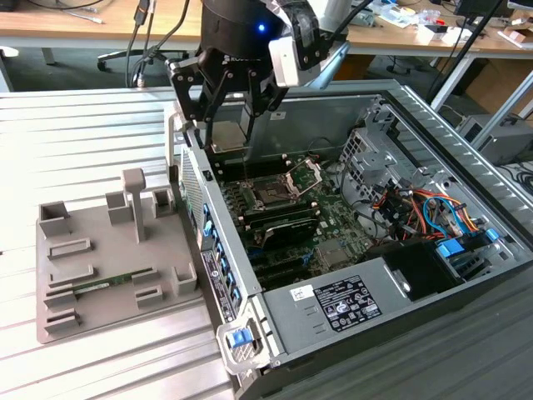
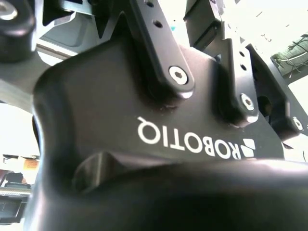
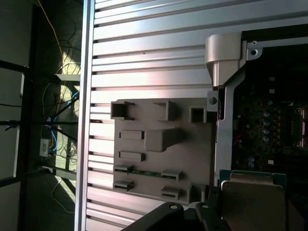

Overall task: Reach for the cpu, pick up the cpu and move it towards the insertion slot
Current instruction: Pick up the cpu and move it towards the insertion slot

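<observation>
Ribbed metal desk (image 1: 100,367) in the foreground carries a grey plastic tray (image 1: 125,312), a green memory stick (image 1: 112,282) lying in one of its recesses. Just beside it, on the exterior view's right, stands an open computer case (image 1: 466,133). Inside the case, past the labelled power supply (image 1: 346,304), the insertion slot (image 1: 271,197) sits on the motherboard (image 1: 333,242) with its silver clamp frame (image 1: 304,177) tipped up. Above the case's far corner on the tray side, near the slot and clear of it, the gripper (image 1: 226,132) hangs with its jaws closed on the cpu (image 1: 231,143), held flat above the board. The first wrist view shows the cpu (image 3: 255,199) pale-topped. A cluttered wooden worktop (image 1: 83,25) lines the back of the room.
</observation>
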`<move>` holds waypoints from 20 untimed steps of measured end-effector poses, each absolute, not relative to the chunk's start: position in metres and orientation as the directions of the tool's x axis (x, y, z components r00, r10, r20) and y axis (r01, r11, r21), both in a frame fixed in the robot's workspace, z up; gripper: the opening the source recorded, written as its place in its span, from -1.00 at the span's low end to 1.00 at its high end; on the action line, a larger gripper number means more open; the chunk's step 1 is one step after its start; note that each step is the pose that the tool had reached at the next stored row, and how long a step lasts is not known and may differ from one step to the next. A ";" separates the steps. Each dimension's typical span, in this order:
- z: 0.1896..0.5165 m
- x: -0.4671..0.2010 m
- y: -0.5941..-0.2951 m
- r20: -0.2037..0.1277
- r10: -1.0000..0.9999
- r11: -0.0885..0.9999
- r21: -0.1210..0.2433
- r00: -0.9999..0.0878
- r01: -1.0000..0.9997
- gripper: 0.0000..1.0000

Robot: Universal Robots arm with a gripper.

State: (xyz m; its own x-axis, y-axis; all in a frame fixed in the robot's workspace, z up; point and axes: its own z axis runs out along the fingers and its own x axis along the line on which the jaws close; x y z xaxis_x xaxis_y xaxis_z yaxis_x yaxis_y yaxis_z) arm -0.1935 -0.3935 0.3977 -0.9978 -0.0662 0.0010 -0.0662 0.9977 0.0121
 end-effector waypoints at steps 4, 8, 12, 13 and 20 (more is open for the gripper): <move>0.398 -0.190 -0.394 0.001 -0.066 0.998 0.012 -0.998 -0.066 0.09; 0.398 -0.187 -0.393 0.001 -0.066 0.998 0.012 -0.998 -0.066 0.09; 0.398 -0.184 -0.394 0.001 -0.066 0.998 0.012 -0.998 -0.066 0.09; 0.398 -0.183 -0.393 0.001 -0.066 0.998 0.012 -0.998 -0.066 0.09; 0.398 -0.177 -0.393 0.001 -0.066 0.998 0.012 -0.998 -0.066 0.09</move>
